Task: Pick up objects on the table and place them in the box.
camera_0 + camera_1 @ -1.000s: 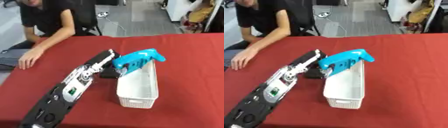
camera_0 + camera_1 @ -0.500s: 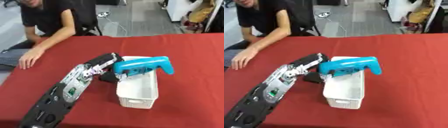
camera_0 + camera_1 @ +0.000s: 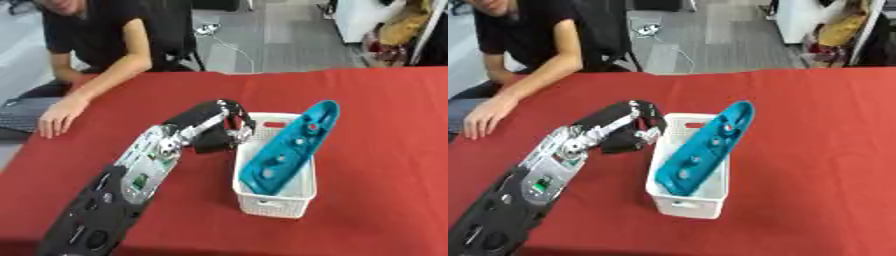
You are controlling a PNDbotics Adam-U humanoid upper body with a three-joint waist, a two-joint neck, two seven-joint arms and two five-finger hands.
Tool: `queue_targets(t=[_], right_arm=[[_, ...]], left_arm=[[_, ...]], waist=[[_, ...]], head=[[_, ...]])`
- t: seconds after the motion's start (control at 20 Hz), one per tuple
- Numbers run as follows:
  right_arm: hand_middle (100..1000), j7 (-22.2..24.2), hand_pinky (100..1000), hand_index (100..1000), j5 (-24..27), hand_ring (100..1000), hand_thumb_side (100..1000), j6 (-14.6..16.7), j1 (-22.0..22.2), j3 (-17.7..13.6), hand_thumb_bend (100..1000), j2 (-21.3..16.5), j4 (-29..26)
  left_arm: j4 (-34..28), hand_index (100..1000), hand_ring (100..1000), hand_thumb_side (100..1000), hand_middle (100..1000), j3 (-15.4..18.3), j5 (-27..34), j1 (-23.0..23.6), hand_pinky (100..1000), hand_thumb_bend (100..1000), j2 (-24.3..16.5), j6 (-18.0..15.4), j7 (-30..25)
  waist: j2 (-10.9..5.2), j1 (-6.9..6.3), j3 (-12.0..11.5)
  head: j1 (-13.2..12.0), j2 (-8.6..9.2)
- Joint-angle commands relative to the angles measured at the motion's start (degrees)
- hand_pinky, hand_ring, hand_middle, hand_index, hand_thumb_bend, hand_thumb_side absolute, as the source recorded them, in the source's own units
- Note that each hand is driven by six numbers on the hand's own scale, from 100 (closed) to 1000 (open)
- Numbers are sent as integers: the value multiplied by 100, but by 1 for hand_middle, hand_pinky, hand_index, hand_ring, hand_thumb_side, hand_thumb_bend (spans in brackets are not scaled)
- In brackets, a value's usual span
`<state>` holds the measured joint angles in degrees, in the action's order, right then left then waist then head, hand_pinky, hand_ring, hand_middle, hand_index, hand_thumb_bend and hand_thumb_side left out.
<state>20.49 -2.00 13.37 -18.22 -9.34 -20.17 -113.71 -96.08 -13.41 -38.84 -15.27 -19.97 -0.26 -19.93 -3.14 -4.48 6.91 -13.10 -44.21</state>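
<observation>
A long turquoise plastic object (image 3: 289,150) leans in the white slatted box (image 3: 278,202), its lower end down inside and its upper end poking above the far right rim. My left hand (image 3: 223,131) hangs just left of the box's far end, fingers curled and holding nothing, apart from the turquoise object. The left arm (image 3: 131,175) runs back to the lower left corner. My right hand shows in neither view.
The red tablecloth (image 3: 385,130) covers the table, with bare cloth right of the box. A person sits at the far left edge, one hand (image 3: 57,116) resting on the table, away from the box.
The left hand has let go of the turquoise object, which has tipped from lying across the box top to leaning inside it. The hand has stayed about where it was.
</observation>
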Motion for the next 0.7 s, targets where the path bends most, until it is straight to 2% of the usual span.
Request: queue_targets(t=[0.05, 0.7], right_arm=[[864, -1, 816, 998, 6, 881, 916, 10, -37, -19, 100, -107, -88], [864, -7, 816, 998, 4, 881, 917, 13, -29, -26, 100, -118, -88]], left_arm=[[-200, 867, 736, 1000, 826, 144, -133, -23, 671, 114, -54, 17, 15], [-334, 881, 748, 1000, 838, 245, -204, 40, 686, 119, -36, 78, 43]], waist=[[-45, 30, -11], [-43, 36, -25]], head=[[-17, 9], [-24, 9]])
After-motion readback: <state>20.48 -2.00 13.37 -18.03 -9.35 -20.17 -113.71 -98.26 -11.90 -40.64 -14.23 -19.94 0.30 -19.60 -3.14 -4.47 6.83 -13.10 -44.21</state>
